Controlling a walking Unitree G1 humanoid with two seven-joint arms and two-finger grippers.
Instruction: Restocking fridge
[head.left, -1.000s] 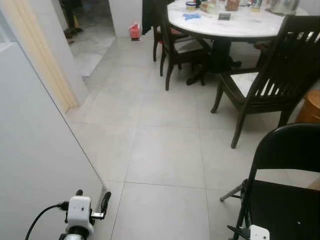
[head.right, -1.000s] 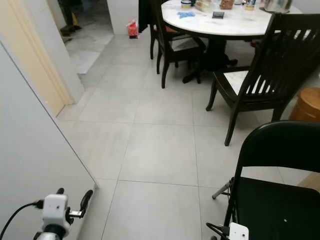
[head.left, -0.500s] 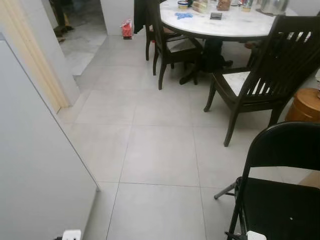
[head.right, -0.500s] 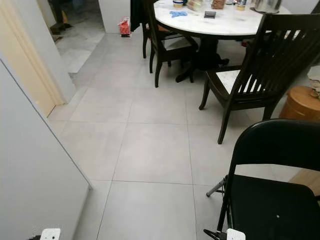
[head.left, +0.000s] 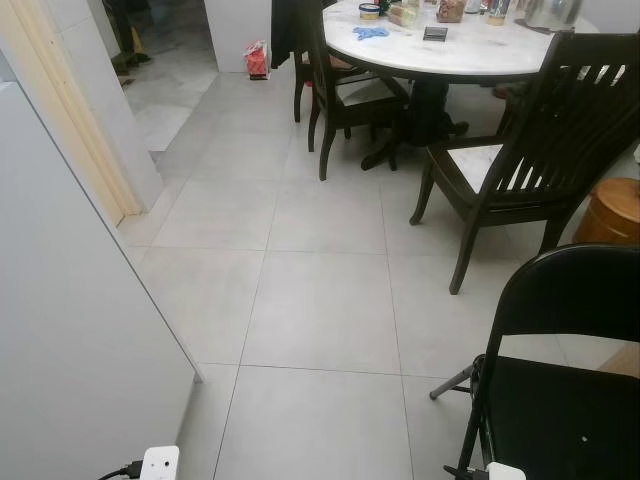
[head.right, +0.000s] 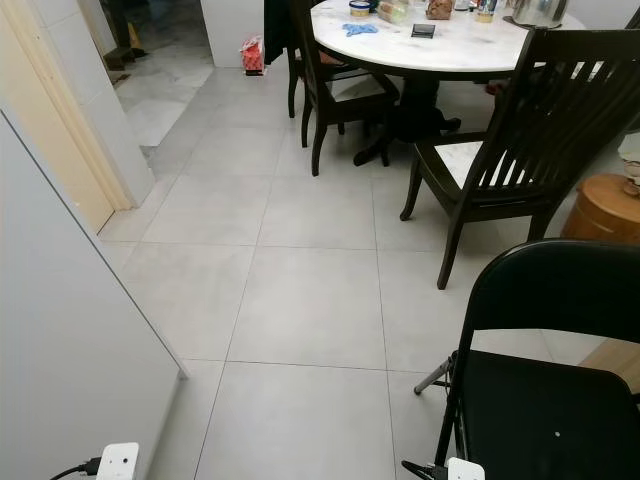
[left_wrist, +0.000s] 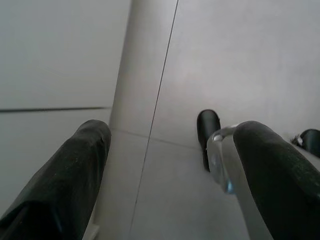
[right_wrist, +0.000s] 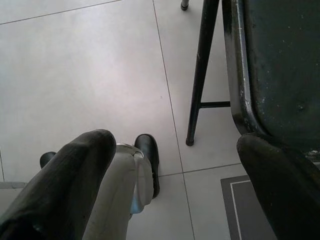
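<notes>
Grey tiled floor (head.left: 320, 300). Left claw (left_wrist: 170, 165) hangs spread over tiles, white fridge (head.left: 70, 330) just beside. Right claw (right_wrist: 175, 165) spread beside black chair (right_wrist: 270, 60). Round table (head.left: 450, 45) well ahead.

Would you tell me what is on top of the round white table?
On the round white table sit a blue cloth, a small dark flat item and several jars or containers at the far edge; their contents cannot be made out.

Pale grey tiled floor (head.left: 320, 300) carries a round white table (head.left: 450, 50) with dark wooden chairs (head.left: 520, 170) around it. Nearer than the table stands a black folding chair (head.left: 560, 390); beyond it, a red bag (head.left: 257, 60).
</notes>
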